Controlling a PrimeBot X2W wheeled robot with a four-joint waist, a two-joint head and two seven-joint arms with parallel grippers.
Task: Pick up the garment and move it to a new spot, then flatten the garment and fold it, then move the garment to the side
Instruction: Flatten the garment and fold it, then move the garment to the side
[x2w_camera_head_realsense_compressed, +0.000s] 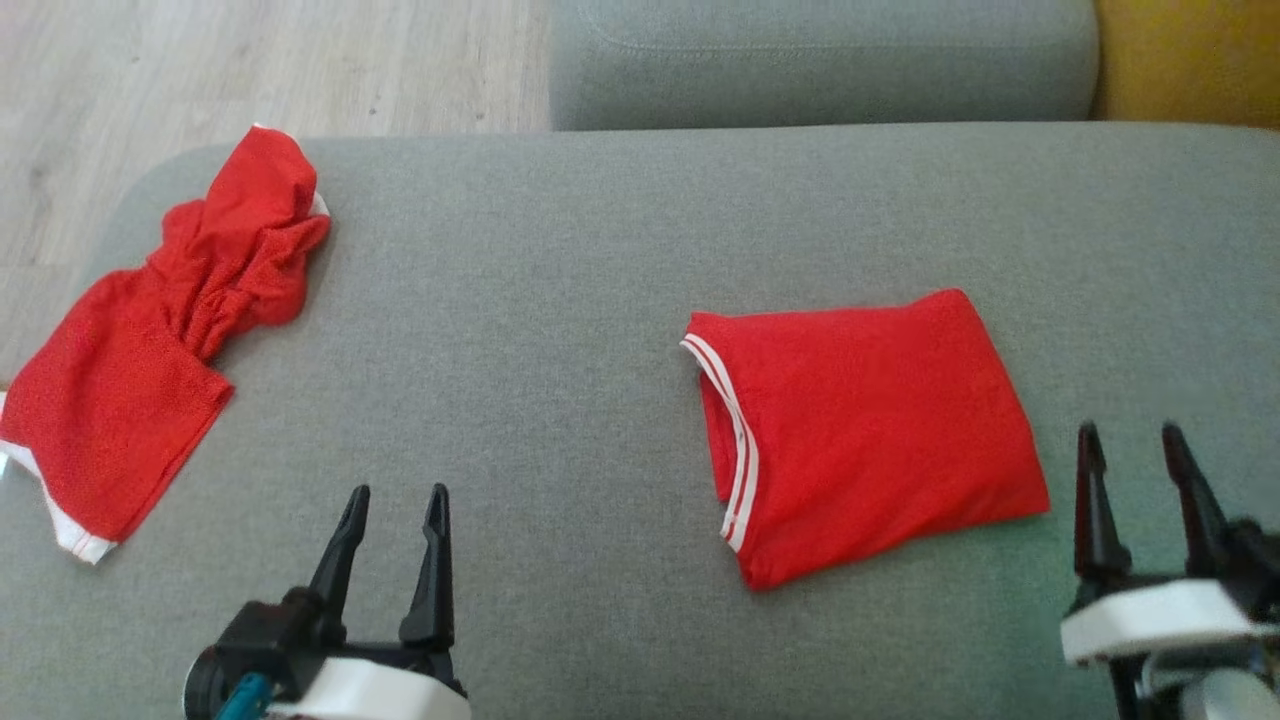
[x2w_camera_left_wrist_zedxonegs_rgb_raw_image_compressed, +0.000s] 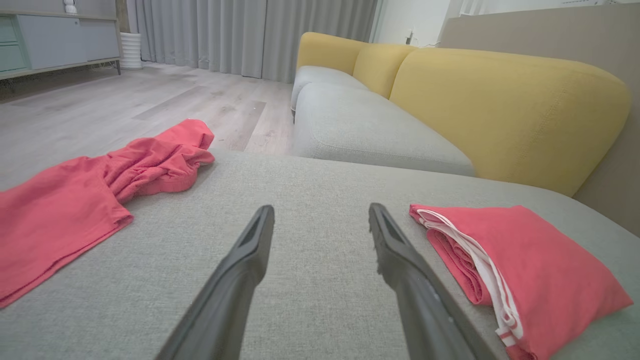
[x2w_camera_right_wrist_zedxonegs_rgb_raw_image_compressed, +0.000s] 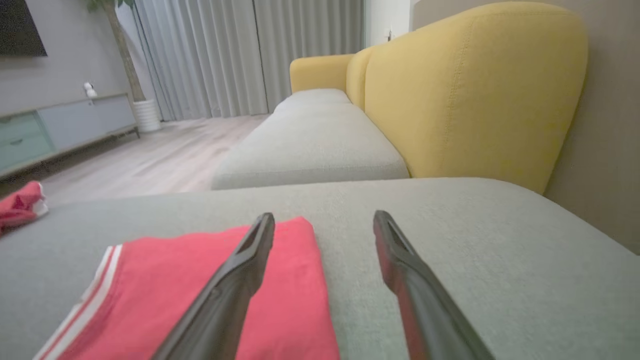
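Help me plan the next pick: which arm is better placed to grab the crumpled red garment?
Left, probably. The left gripper stands open on the same side of the cushion as the crumpled garment, while the right gripper, also open, sits beyond the folded garment, farther off.

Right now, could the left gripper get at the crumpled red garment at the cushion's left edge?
Probably yes: the left gripper is open and bare grey cushion lies between it and the crumpled garment.

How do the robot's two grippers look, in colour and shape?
Both the left gripper and the right gripper have two long, black, tapering fingers on a dark base, with a white wrist housing behind. The left also shows a teal part.
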